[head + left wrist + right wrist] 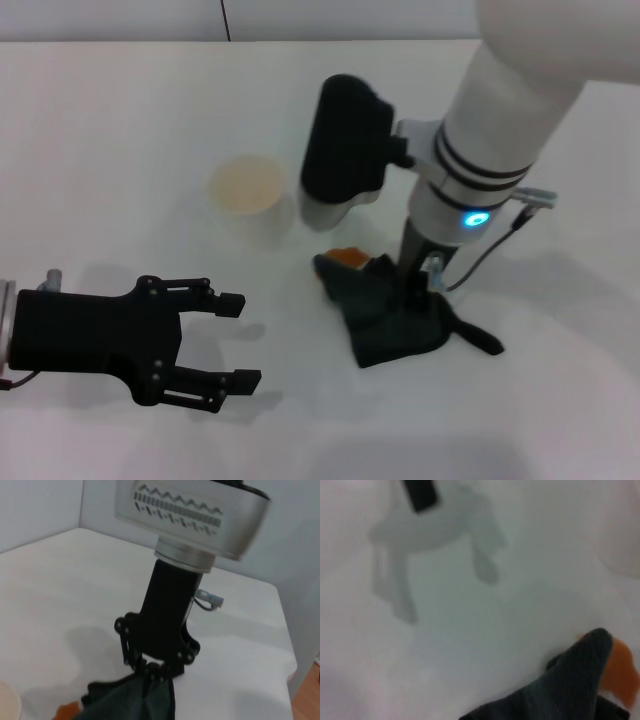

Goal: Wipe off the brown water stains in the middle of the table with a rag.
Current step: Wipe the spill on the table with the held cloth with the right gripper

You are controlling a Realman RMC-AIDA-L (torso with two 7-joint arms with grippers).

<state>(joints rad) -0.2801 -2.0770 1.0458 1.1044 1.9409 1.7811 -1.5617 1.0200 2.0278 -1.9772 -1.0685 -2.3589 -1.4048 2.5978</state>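
While the right gripper (418, 280) clamps the dark rag (395, 312) against the table (120, 110), the cloth lies just past centre toward four o'clock, covering most of the brown water stains (349, 257). Left gripper (238, 340) hovers at eight o'clock, fingers apart. A cup (246, 188) stands near eleven o'clock.
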